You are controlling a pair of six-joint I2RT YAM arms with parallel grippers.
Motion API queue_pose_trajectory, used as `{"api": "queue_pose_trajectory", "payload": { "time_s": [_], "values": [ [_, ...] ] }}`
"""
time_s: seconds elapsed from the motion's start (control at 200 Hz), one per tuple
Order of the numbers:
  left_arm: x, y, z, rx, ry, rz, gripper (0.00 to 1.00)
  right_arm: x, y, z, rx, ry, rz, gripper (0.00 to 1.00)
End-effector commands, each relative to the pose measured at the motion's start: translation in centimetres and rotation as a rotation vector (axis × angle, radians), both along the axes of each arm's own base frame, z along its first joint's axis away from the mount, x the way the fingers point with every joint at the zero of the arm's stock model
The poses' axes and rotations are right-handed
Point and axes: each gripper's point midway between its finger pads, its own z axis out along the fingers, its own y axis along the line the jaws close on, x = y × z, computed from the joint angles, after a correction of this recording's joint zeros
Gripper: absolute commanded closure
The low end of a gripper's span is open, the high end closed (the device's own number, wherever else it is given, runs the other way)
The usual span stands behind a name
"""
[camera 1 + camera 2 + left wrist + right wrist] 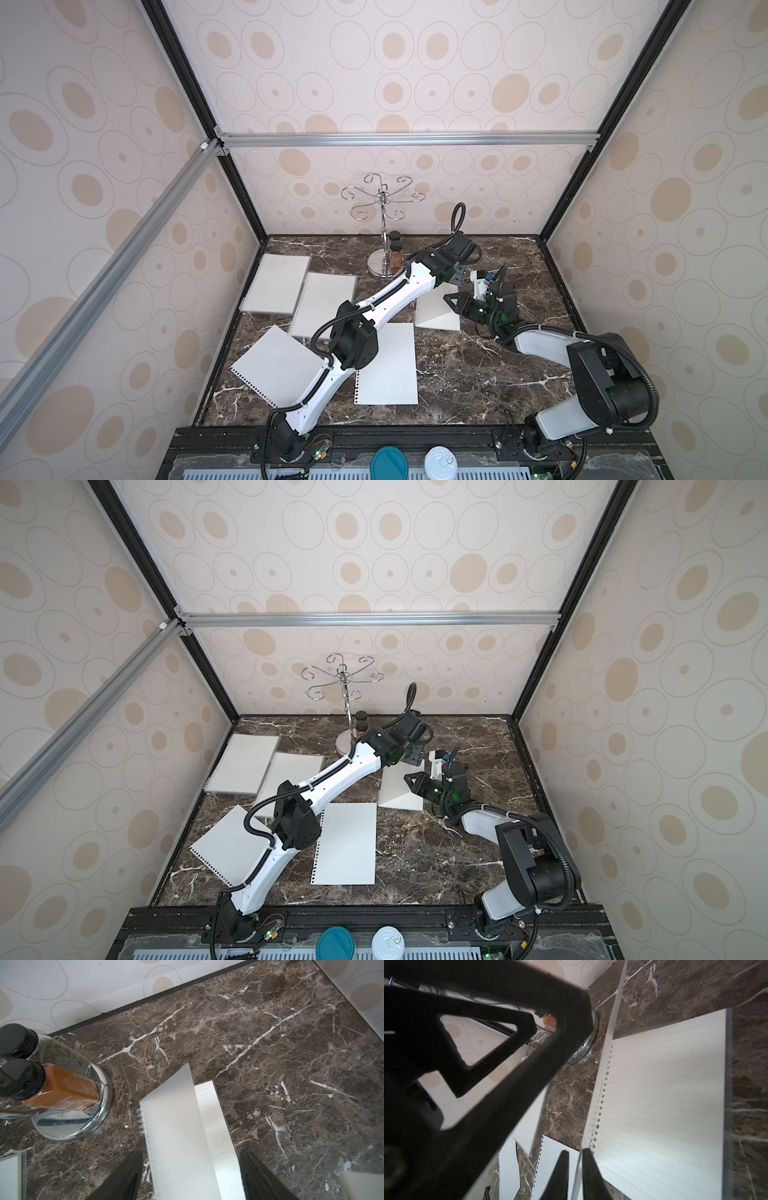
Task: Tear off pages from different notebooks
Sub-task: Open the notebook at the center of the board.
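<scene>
A small notebook (441, 321) (402, 801) lies just right of the middle of the marble table. Its frosted grey cover (176, 1126) (613, 1016) stands raised on edge, baring a lined page (215, 1126) (660, 1088). My right gripper (447, 298) (576, 1160) is shut on the cover's lower corner beside the punched holes. My left gripper (457, 279) (191, 1188) hovers open above the notebook's far end, one finger (124, 1178) on each side of it. A loose page (386, 365) (550, 1163) lies flat near the front middle. Two more notebooks (276, 282) (326, 303) (276, 368) and another loose page lie at the left.
A chrome hook stand (382, 268) (83, 1126) with two dark-capped spice bottles (396, 253) (62, 1086) stands at the back, close to the left gripper. Patterned walls close in the back and sides. A teal lid (388, 463) and a white can (440, 463) sit beyond the front rail.
</scene>
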Motion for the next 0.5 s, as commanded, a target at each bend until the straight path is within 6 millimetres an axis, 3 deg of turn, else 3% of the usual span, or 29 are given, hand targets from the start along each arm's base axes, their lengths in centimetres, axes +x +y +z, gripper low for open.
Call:
{"api": "queue_pose_trajectory", "payload": {
  "time_s": [0.0, 0.245, 0.335, 0.495],
  "values": [
    [0.8, 0.9, -1.5, 0.05, -0.009, 0.044, 0.26, -0.3, 0.3, 1.1, 0.013, -0.047, 0.005, 0.83],
    [1.6, 1.3, -5.6, 0.12, 0.017, 0.057, 0.26, -0.4, 0.6, 1.2, 0.014, -0.053, 0.008, 0.79],
    [2.0, 1.8, -6.2, 0.135, 0.019, 0.076, 0.28, -0.5, 0.7, 1.2, 0.014, -0.052, 0.008, 0.79],
    [2.2, 2.0, -6.0, 0.136, 0.012, 0.082, 0.49, -0.5, 0.9, 1.2, 0.013, -0.052, 0.011, 0.74]
  ]
}}
